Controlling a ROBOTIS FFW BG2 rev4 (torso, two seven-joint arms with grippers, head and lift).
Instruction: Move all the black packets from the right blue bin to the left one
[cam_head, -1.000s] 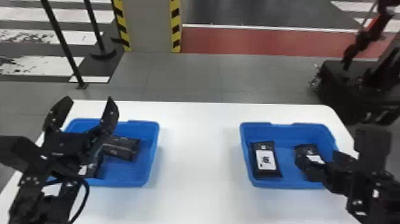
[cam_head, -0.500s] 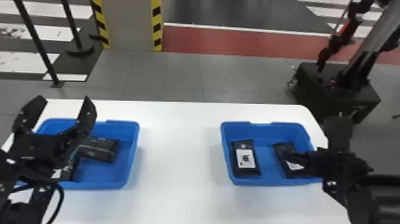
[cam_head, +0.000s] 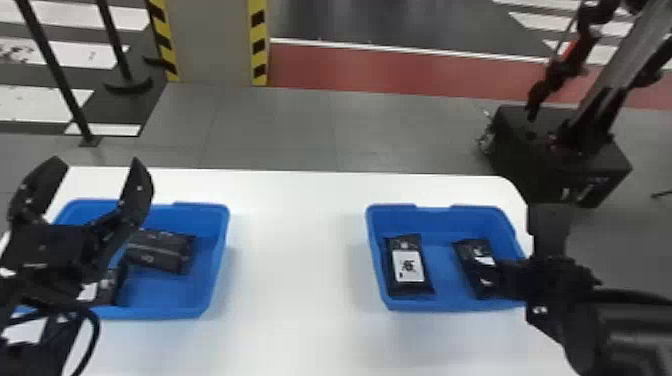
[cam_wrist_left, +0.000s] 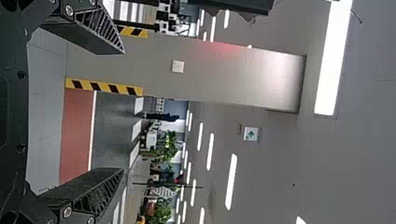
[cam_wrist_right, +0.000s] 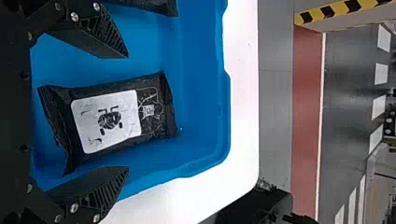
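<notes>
Right tool (cam_head: 525, 255): positioned at the right side of the right bin (cam_head: 445, 220). Its two fingers stand apart. A black packet (cam_wrist_right: 107, 119) with a white label lies flat in the bin between the fingers, with a visible gap on either side; the tool is not clamped on it. A second labelled packet (cam_head: 407, 265) lies in the same bin, left of the right tool, along the left wall.

Left tool (cam_head: 90, 185): seen over the left part of the left bin (cam_head: 215, 265). Its fingers are spread, nothing between them, pointing toward the pillar (cam_wrist_left: 187, 70). One packet (cam_head: 160, 250) lies in the bin to the right of this tool; another (cam_head: 102, 287) is partly hidden behind it. Both bins rest on the white bench (cam_head: 295, 280).
</notes>
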